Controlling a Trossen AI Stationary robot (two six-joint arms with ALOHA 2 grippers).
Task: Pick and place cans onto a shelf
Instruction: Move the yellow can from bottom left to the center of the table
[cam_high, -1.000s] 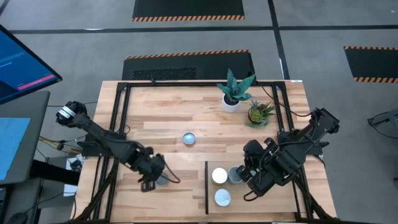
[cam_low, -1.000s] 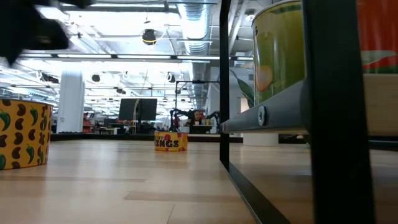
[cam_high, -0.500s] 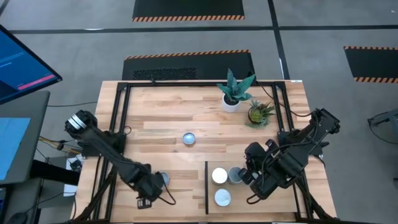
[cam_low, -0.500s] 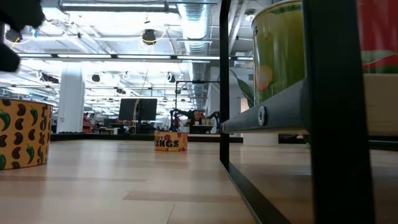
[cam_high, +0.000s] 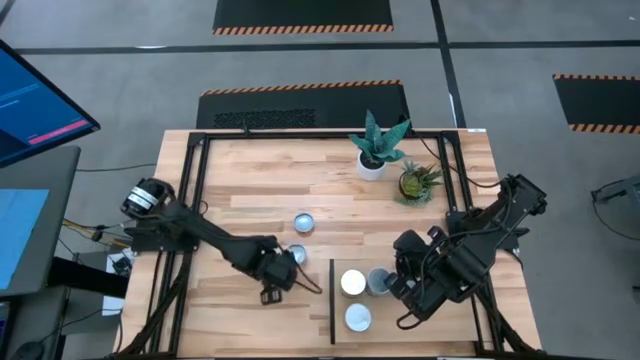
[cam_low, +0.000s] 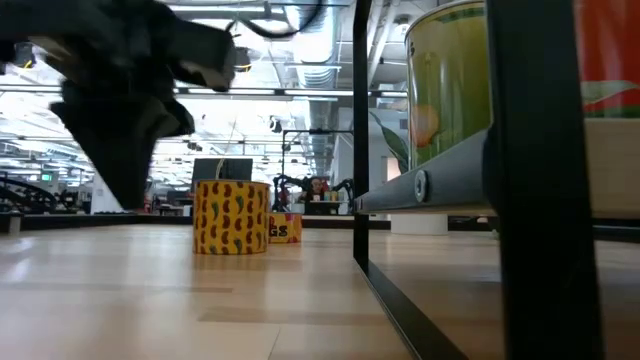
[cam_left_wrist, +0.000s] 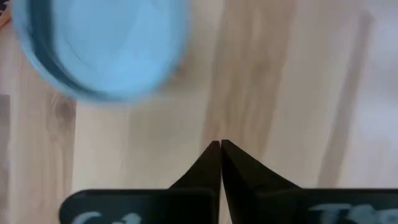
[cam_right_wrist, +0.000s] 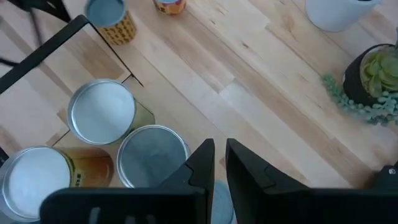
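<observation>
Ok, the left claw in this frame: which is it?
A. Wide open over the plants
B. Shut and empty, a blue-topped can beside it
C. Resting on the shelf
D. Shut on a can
B: in the left wrist view the left claw has its tips pressed together over bare wood, with the can off to the side, not held.

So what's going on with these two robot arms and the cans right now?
The robot is moving cans onto a shelf at the front right of the table. The left gripper is shut and holds nothing, next to a yellow-patterned can standing just left of the shelf. The right gripper hovers over the shelf, where four cans already stand. One more can waits mid-table, and two potted plants sit at the back.
</observation>
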